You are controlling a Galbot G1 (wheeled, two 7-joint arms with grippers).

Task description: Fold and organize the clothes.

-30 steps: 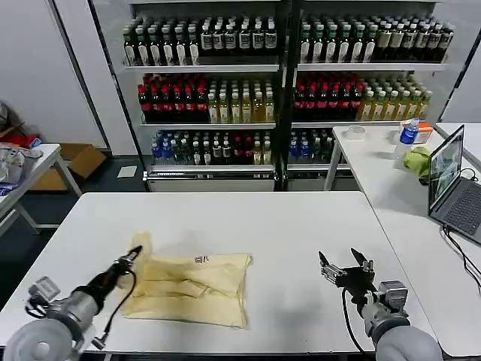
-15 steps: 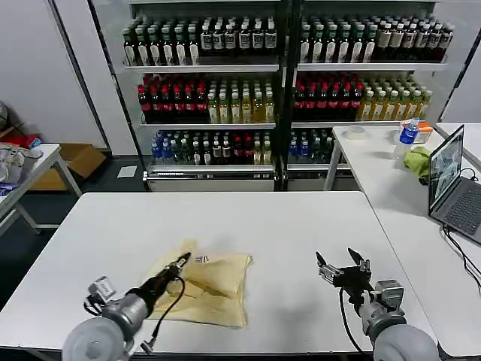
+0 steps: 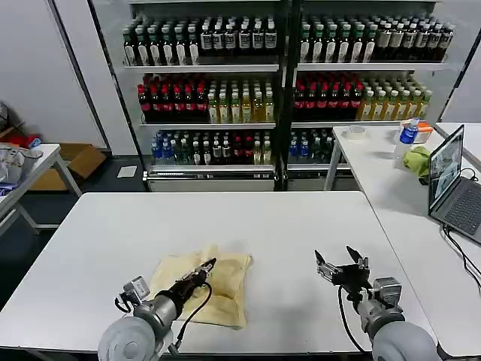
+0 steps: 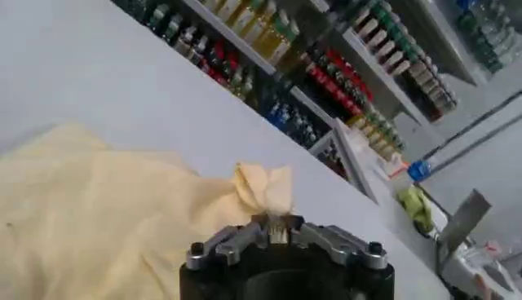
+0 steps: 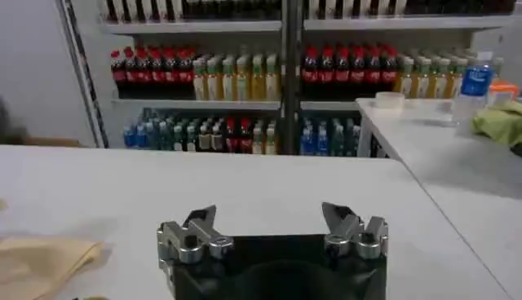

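Observation:
The clothes (image 3: pixel 214 289), one pale cream-yellow garment, lie partly folded on the white table (image 3: pixel 248 226) near its front edge. My left gripper (image 3: pixel 208 265) is shut on a bunched edge of the garment (image 4: pixel 265 189), holding it over the cloth's middle. Fabric spreads flat under and behind it (image 4: pixel 90 220). My right gripper (image 3: pixel 339 265) hovers open over bare table to the right of the garment, nothing between its fingers (image 5: pixel 198 222). A corner of the garment (image 5: pixel 41 259) shows off to its side.
Shelves of bottles (image 3: pixel 285 90) stand behind the table. A second table at the right carries a laptop (image 3: pixel 451 184), a small green cloth (image 3: pixel 417 160) and a blue-capped bottle (image 3: pixel 408 132). Another table (image 3: pixel 19 177) with a cardboard box is at the left.
My left gripper has carried the garment's left edge rightward across the cloth, folding it over; the garment now looks narrower. The right gripper has barely moved.

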